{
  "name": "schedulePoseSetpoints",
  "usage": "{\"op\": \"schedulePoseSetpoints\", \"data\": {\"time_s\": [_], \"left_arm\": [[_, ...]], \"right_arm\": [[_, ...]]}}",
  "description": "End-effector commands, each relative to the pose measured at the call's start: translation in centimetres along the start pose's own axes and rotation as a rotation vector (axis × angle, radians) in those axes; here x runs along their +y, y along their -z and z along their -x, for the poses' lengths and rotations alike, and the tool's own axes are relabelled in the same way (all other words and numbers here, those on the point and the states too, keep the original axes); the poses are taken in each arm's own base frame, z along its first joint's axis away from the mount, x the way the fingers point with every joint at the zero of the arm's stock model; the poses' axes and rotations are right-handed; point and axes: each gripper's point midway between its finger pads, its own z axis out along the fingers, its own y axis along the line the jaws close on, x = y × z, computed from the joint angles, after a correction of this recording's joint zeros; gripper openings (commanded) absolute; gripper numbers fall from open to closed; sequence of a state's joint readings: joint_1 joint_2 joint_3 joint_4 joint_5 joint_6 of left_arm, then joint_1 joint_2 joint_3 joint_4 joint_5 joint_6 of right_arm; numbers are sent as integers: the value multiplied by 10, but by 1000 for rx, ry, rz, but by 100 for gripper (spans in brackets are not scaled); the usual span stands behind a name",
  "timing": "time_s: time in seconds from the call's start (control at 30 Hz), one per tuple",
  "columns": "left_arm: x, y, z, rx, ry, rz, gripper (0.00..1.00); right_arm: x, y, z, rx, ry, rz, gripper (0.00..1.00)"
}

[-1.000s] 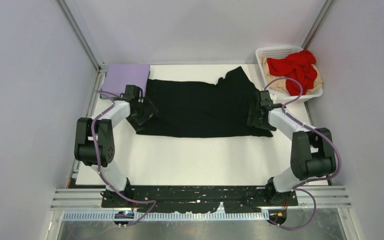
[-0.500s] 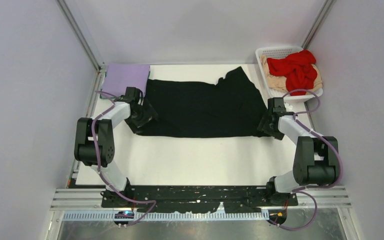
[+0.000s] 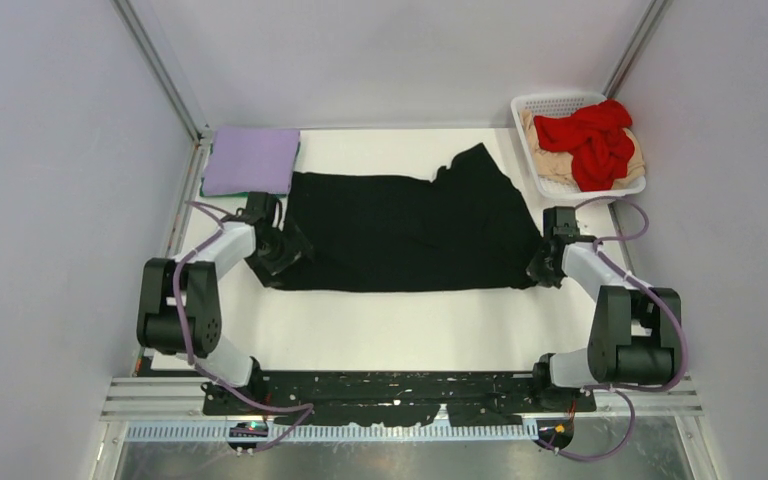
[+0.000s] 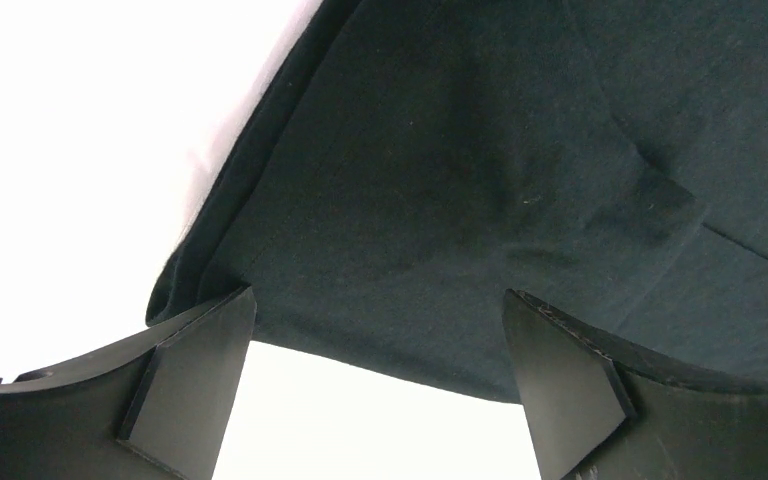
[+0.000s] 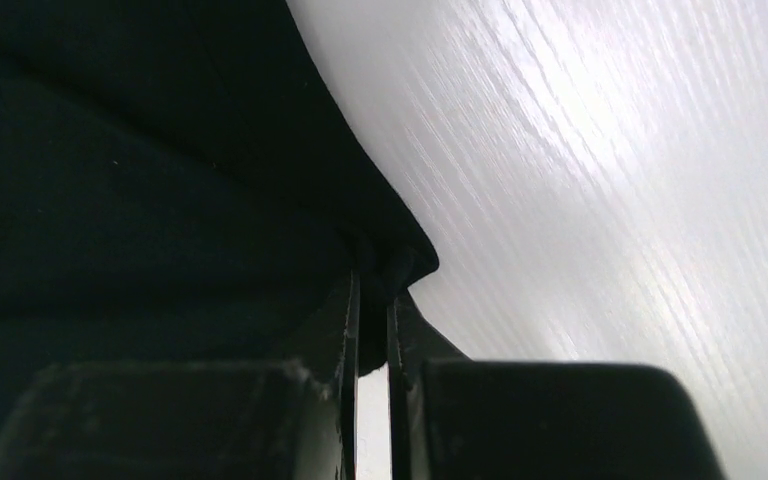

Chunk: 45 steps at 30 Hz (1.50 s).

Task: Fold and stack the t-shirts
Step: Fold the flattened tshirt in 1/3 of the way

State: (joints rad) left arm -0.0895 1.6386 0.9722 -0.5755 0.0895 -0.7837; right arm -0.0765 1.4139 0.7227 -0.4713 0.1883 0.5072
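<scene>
right tool (image 5: 370, 300) pinched almost closed on a corner of the black t-shirt (image 3: 400, 230). left tool (image 4: 375, 330) wide open, holding nothing, hem just ahead between its fingers. shirt's long axis runs tool to tool across the bench (image 3: 390, 320). beyond left tool: lavender t-shirt (image 3: 252, 160). beyond right: basket (image 3: 560, 103), red t-shirt (image 3: 590, 140).

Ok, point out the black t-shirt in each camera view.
Top external: black t-shirt spread across the picture's middle.
Left wrist: black t-shirt fills the upper right.
Right wrist: black t-shirt fills the left side.
Shared landmark: the white table beside its edge.
</scene>
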Motion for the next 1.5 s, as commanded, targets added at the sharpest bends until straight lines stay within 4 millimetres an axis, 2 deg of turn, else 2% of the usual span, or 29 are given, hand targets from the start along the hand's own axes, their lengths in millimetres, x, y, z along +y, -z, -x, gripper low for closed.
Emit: {"op": "schedulePoseSetpoints", "data": {"time_s": [0.0, 0.07, 0.2, 0.27, 0.3, 0.4, 0.57, 0.7, 0.73, 0.87, 1.03, 1.1, 1.17, 1.2, 1.23, 1.27, 1.3, 1.33, 1.37, 1.47], "left_arm": [[43, 11, -46, 65, 36, 80, 99], [54, 12, -63, 81, 36, 89, 99], [66, 15, -94, 124, 18, 102, 99], [70, 18, -106, 133, 11, 102, 99], [74, 19, -111, 136, 12, 108, 99], [77, 23, -120, 116, 37, 103, 99], [83, 34, -124, 90, 33, 116, 99], [84, 40, -121, 67, 29, 119, 99], [81, 42, -120, 68, 26, 110, 99], [77, 46, -118, 49, 22, 85, 99], [59, 59, -110, 17, -9, 3, 99], [52, 65, -106, -9, -18, -30, 99], [47, 73, -100, -36, -27, -51, 99], [45, 77, -96, -50, -30, -55, 99], [42, 81, -93, -62, -34, -61, 99], [38, 84, -90, -74, -45, -72, 99], [34, 88, -85, -89, -55, -83, 99], [30, 92, -79, -109, -62, -89, 99], [27, 96, -72, -135, -67, -88, 99], [10, 106, -44, -229, -91, -103, 99]], "right_arm": [[-30, 17, -22, 36, -1, -88, 5], [-45, 24, -34, 49, 4, -131, 5], [-55, 38, -52, 71, -11, -136, 5], [-55, 43, -60, 80, -53, -118, 9], [-53, 45, -61, 80, -72, -106, 14], [-59, 55, -63, 57, -119, -119, 18], [-63, 67, -66, 26, -191, -117, 22], [-65, 84, -62, -42, -241, -85, 24], [-72, 88, -60, -64, -263, -111, 24], [-74, 98, -58, -101, -293, -97, 20], [-75, 101, -62, -91, -281, -90, 23], [-75, 107, -60, -108, -287, -76, 29], [-75, 113, -56, -139, -294, -57, 41], [-74, 115, -53, -151, -297, -50, 57], [-74, 120, -47, -178, -297, -45, 66], [-75, 122, -43, -193, -288, -45, 80], [-74, 126, -35, -222, -287, -40, 85], [-73, 128, -31, -236, -281, -34, 95], [-69, 131, -22, -264, -265, -12, 100], [-54, 138, -1, -320, -189, 61, 96]]}}
